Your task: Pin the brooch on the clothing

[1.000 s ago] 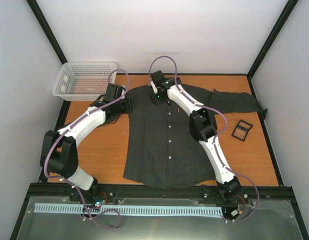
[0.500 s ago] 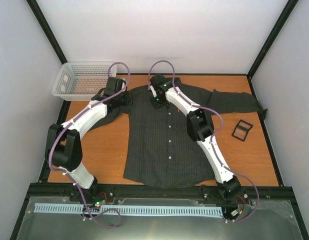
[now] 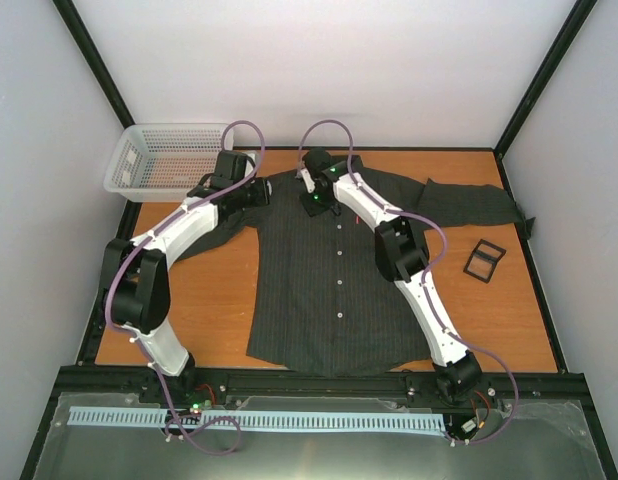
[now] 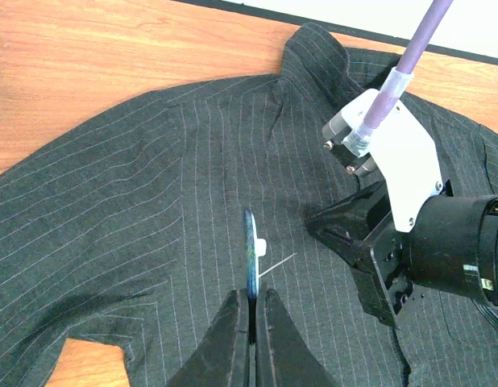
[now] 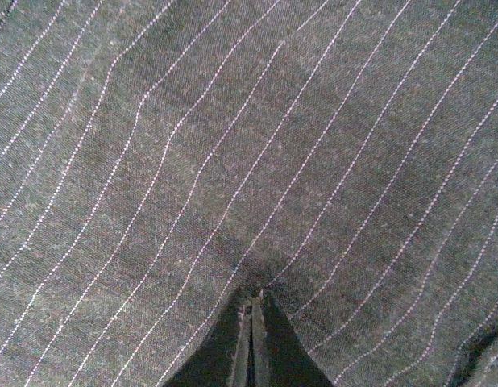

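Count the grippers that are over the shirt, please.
2. The left gripper, near the shoulder, grips the brooch on edge. The right gripper, below the collar, is closed, seemingly pinching the clothing. None seems hidden.

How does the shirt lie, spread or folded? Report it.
Spread: the shirt lies flat, front up, one sleeve stretched out sideways.

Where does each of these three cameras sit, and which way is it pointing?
Top external: fixed above and behind the bases, looking down on the table; left arm, right arm and whole clothing show.
Left wrist: on the left arm, looking along the left end effector, shut on the brooch, over the clothing; the right end effector shows too.
Right wrist: on the right arm, close above the pinstriped cloth; only its closed end effector shows.
Shared: all see the clothing.
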Robot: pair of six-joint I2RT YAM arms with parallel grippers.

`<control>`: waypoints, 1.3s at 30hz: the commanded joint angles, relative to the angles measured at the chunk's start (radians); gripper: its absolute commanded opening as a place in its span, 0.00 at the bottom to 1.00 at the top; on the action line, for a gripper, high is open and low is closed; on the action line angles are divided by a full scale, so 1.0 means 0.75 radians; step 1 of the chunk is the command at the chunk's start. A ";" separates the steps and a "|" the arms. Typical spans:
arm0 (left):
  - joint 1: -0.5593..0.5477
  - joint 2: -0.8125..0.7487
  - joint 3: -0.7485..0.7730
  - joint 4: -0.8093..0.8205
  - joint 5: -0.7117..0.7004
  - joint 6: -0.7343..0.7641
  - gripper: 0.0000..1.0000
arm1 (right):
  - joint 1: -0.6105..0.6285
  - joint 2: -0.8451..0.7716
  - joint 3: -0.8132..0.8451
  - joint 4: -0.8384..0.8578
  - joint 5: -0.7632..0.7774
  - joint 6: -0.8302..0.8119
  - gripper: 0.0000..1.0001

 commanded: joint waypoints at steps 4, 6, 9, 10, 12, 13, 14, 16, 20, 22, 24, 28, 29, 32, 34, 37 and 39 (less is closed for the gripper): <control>0.011 0.024 0.053 0.080 0.042 0.048 0.01 | -0.014 -0.120 0.013 0.076 -0.108 -0.010 0.03; 0.011 0.020 0.051 0.080 0.037 0.051 0.01 | -0.016 -0.144 0.002 0.082 -0.097 -0.025 0.09; 0.016 0.013 0.042 0.074 0.036 0.052 0.01 | -0.016 -0.148 -0.018 0.074 -0.025 -0.052 0.35; 0.017 0.005 0.036 0.069 0.035 0.051 0.01 | -0.015 -0.142 -0.020 0.064 -0.014 -0.057 0.41; 0.019 -0.020 0.012 0.070 0.040 0.047 0.01 | -0.016 -0.122 -0.019 0.046 -0.011 -0.060 0.51; 0.019 -0.041 -0.006 0.072 0.040 0.045 0.01 | -0.016 -0.111 -0.017 0.036 -0.009 -0.063 0.56; 0.020 -0.059 -0.022 0.079 0.040 0.044 0.01 | -0.016 -0.102 -0.017 0.031 -0.003 -0.064 0.60; 0.020 -0.092 -0.058 0.092 0.042 0.041 0.01 | -0.016 -0.084 -0.015 0.026 0.012 -0.073 0.68; 0.020 -0.140 -0.104 0.089 0.031 0.049 0.01 | -0.016 -0.059 -0.006 0.019 0.041 -0.082 0.75; 0.020 -0.157 -0.126 0.090 0.030 0.053 0.01 | -0.016 -0.044 -0.003 0.009 0.049 -0.077 0.75; 0.020 -0.170 -0.143 0.093 0.026 0.055 0.01 | -0.016 -0.029 -0.004 0.000 0.033 -0.074 0.75; 0.022 -0.189 -0.164 0.099 0.020 0.060 0.01 | -0.016 0.006 0.003 -0.022 0.026 -0.065 0.75; 0.022 -0.190 -0.164 0.097 0.020 0.061 0.01 | -0.016 0.018 0.009 -0.035 0.027 -0.064 0.74; 0.022 -0.200 -0.162 0.099 0.020 0.065 0.01 | -0.016 0.054 0.033 -0.082 0.027 -0.053 0.71; 0.022 -0.205 -0.164 0.101 0.019 0.067 0.01 | -0.016 0.072 0.035 -0.110 0.028 -0.046 0.65; 0.022 -0.207 -0.168 0.104 0.016 0.067 0.01 | -0.016 0.095 0.035 -0.148 0.032 -0.034 0.52; 0.022 -0.206 -0.173 0.107 0.015 0.068 0.01 | -0.016 0.108 0.037 -0.155 0.038 -0.033 0.39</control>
